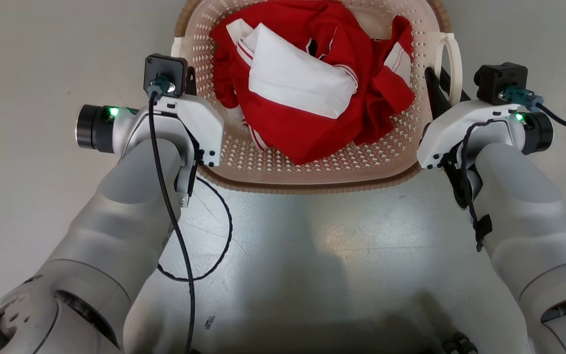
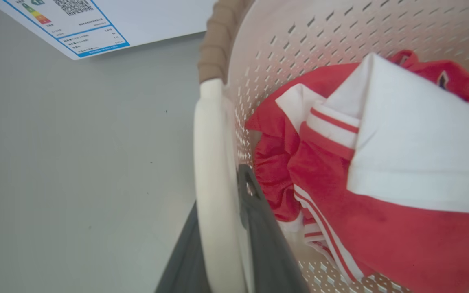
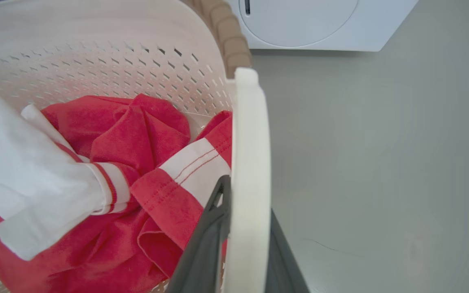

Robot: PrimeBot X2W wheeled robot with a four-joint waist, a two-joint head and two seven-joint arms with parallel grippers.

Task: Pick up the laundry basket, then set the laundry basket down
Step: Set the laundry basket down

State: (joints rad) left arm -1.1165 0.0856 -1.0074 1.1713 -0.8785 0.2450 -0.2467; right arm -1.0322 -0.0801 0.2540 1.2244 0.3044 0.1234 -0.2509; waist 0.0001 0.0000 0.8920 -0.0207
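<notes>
The laundry basket [image 1: 312,167], cream-white and perforated with a brown woven-look rim, lies straight ahead between my arms. It holds red and white clothes [image 1: 307,83]. My left gripper [image 1: 189,81] is at its left loop handle [image 1: 177,46]. In the left wrist view the gripper [image 2: 222,244] is shut on that handle [image 2: 214,162], one dark finger on each side. My right gripper [image 1: 438,91] is shut the same way on the right handle [image 1: 450,64]. The right wrist view shows the gripper [image 3: 244,252] clamping the white loop [image 3: 248,154]. Whether the basket is off the floor I cannot tell.
A white washing machine [image 3: 307,24] stands beyond the basket. An energy label with a QR code [image 2: 84,24] is stuck on its front. A black cable [image 1: 214,236] hangs in a loop from my left arm over the grey floor [image 1: 322,255].
</notes>
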